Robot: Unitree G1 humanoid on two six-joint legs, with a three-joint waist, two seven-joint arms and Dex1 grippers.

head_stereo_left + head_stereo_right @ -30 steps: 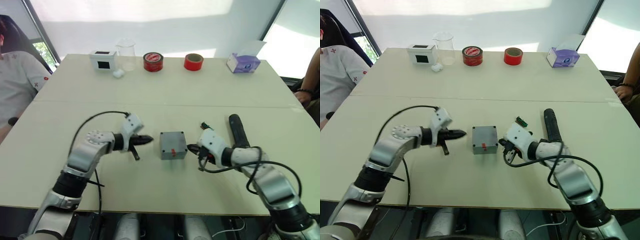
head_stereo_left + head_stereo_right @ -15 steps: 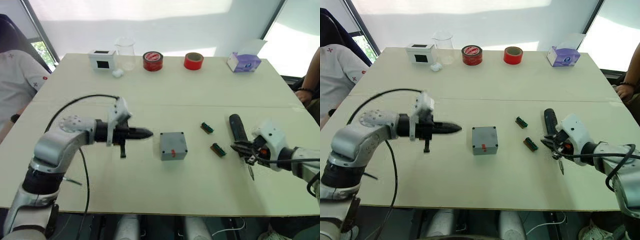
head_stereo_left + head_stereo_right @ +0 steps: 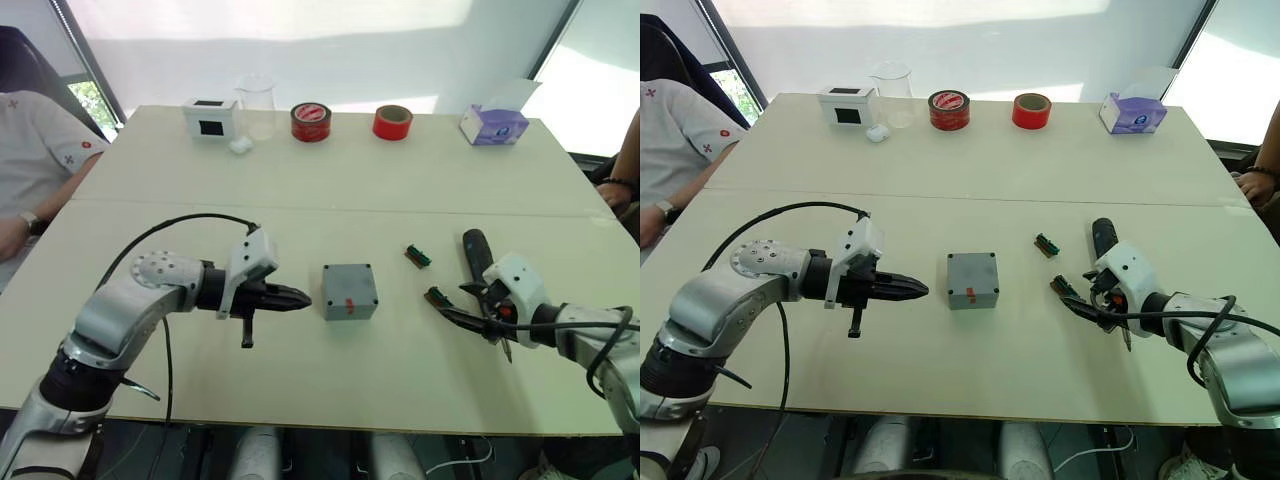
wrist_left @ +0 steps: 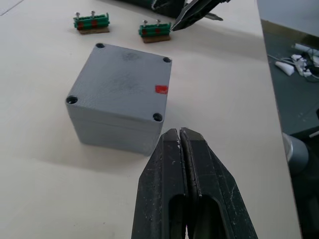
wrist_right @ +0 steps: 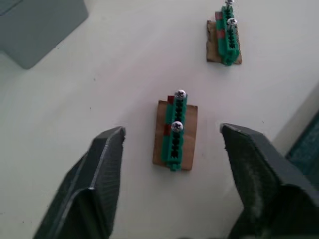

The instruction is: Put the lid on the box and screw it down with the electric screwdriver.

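On the surface (image 3: 330, 190), right hand (image 5: 172, 144) spread wide over a green screw strip (image 5: 175, 130), left hand (image 4: 180, 142) clenched empty by the box (image 4: 119, 94), and those screws stand upright in the strip.

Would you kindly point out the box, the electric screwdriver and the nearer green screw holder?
box (image 4: 122, 79), left wrist view, middle of its top face.
electric screwdriver (image 3: 473, 250), left eye view, upper black body.
nearer green screw holder (image 5: 175, 132), right wrist view, its green strip.
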